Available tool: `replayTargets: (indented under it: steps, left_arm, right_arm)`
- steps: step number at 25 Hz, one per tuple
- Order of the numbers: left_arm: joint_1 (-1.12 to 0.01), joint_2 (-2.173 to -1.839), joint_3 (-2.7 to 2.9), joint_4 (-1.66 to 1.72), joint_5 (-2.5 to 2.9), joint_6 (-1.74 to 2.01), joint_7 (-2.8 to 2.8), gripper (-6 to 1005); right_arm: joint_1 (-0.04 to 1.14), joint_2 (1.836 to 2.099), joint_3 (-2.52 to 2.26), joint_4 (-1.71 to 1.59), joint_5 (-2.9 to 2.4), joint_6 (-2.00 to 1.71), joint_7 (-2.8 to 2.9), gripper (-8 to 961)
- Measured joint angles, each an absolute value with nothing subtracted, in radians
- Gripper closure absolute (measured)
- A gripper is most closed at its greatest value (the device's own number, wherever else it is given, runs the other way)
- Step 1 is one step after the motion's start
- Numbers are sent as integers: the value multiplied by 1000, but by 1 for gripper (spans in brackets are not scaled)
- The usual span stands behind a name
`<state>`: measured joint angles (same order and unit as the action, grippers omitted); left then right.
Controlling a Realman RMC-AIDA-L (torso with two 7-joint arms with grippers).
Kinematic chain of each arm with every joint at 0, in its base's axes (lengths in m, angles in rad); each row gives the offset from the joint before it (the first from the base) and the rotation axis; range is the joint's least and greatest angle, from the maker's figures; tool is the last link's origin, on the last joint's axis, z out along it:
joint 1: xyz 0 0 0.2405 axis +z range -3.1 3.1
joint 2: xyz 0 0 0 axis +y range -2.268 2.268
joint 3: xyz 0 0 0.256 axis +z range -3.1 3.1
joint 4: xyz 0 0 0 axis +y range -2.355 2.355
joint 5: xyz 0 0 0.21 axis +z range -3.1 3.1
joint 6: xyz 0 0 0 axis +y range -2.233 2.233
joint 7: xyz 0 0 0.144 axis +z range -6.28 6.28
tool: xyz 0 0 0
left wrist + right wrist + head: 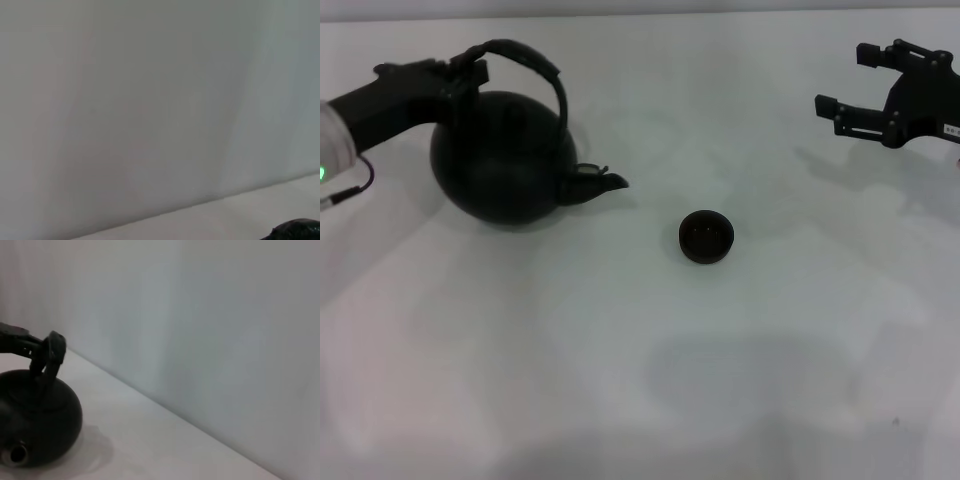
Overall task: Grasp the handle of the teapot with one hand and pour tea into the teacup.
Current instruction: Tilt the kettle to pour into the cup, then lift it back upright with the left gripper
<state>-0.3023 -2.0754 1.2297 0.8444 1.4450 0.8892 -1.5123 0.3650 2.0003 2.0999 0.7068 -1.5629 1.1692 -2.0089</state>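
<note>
**At the handle**

My left gripper (470, 68) is up at the handle (535, 62) of the teapot (505, 160), reaching in from the table's left edge to the near-left end of the arch. I cannot tell whether my fingers have pinched the bail or merely sit beside it; black gripper against black handle hides the contact in the head view, and my left wrist view shows only wall and a sliver of the pot.

The teapot is toward the far-left corner of the table (620, 380), upright, its spout (600, 182) pointing right toward the teacup (706, 237). The right wrist view shows the pot with a shadow beneath it. That orientation suits me: taking the bail from the side opposite the spout should let me tip the pot forward without my arm crossing the pour.

The teacup stands near the table's middle, well apart from the spout, so I judge the pot must be carried rightward before tilting.

My right gripper (880, 105) hangs spread and empty near the far-right corner, clear of the work, since one arm does the pouring.
</note>
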Motion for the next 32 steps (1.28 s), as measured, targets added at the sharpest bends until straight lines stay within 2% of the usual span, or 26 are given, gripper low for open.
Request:
replayTargets:
  steps: [19, 32]
  left_arm:
    - [-346, -2076, 1378, 1200, 1971, 870, -1997, 825]
    - [-377, -2074, 1463, 1304, 2158, 886, -2169, 831]
  right_arm:
    - [355, 2000, 2121, 704, -1457, 1173, -2046, 88]
    - [356, 2000, 2126, 699, -1435, 1173, -2049, 88]
